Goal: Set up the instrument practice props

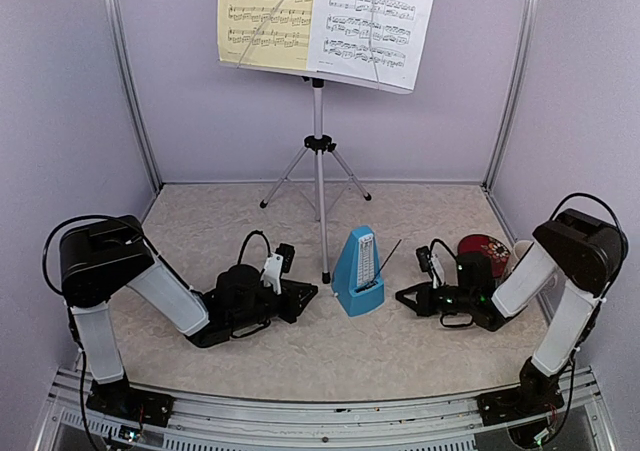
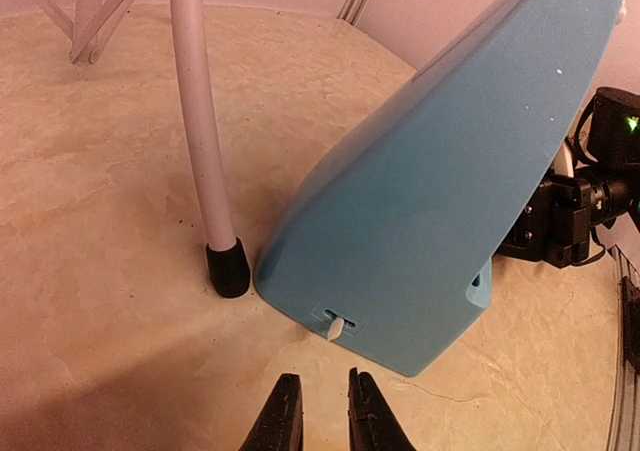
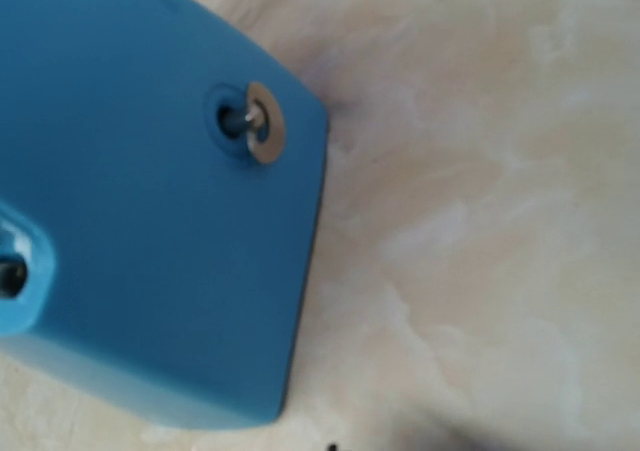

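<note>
- Left tool point(image 2: 322, 401): its two fingers stand a narrow gap apart with nothing between them. It is low over the bench point(image 1: 200, 231) and aimed at the base of the blue metronome point(image 1: 357, 271), near it but not touching.
- Right tool point(image 1: 403, 297): clenched and, as far as the top view shows, empty. It points at the opposite side of the metronome with a small gap between them. The left half of its wrist view is filled by the blue casing and the silver winding key point(image 3: 262, 121).
- Music stand point(image 1: 318, 171): upright on its tripod at the back of the bench. The yellow sheet point(image 1: 265, 16) and the white sheet point(image 1: 372, 21) lie side by side on its desk, each crossed by a thin retaining wire.
- Metronome: upright on the bench just beside the black foot point(image 2: 228, 268) of the stand's front leg. Its thin pendulum rod point(image 1: 388, 254) leans out to the right.
- Progress, as a judgement: stand raised, both sheets placed and metronome set down, so the setup looks essentially finished.
- Left to do, at most: a small nudge or starting the metronome, then backing both arms away without knocking the stand's leg.
</note>
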You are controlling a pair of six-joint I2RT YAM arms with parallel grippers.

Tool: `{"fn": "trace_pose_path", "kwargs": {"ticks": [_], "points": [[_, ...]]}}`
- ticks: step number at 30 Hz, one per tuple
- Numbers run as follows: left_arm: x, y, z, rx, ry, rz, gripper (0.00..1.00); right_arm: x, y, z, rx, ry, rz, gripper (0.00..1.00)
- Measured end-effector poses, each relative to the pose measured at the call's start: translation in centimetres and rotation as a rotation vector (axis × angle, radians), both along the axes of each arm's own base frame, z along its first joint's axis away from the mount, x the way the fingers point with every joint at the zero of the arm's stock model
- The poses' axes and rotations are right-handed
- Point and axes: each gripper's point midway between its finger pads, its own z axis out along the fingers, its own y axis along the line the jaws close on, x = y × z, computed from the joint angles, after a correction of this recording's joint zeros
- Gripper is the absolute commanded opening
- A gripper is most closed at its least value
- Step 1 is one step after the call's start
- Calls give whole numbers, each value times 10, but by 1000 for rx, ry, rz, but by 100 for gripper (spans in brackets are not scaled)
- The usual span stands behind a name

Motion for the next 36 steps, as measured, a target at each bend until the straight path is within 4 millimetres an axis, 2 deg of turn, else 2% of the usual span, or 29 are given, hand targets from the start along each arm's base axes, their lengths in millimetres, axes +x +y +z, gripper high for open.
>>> {"fn": "trace_pose_path", "kwargs": {"ticks": [7,18,22,28,36], "points": [[0,6,-1,-12,0,23,18,1,11,-7,20,7,12,1],[0,15,-5,-5,8,49,17,18,18,-3,55,-33,-15,0],[4,23,5,-21,-4,69,17,24,22,-1,71,-36,-20,0],[19,45,23,-47,-29,129,18,22,27,3,116,-33,-5,0],[28,57,25,-31,-40,157,17,14,41,9,183,-31,31,0]]}}
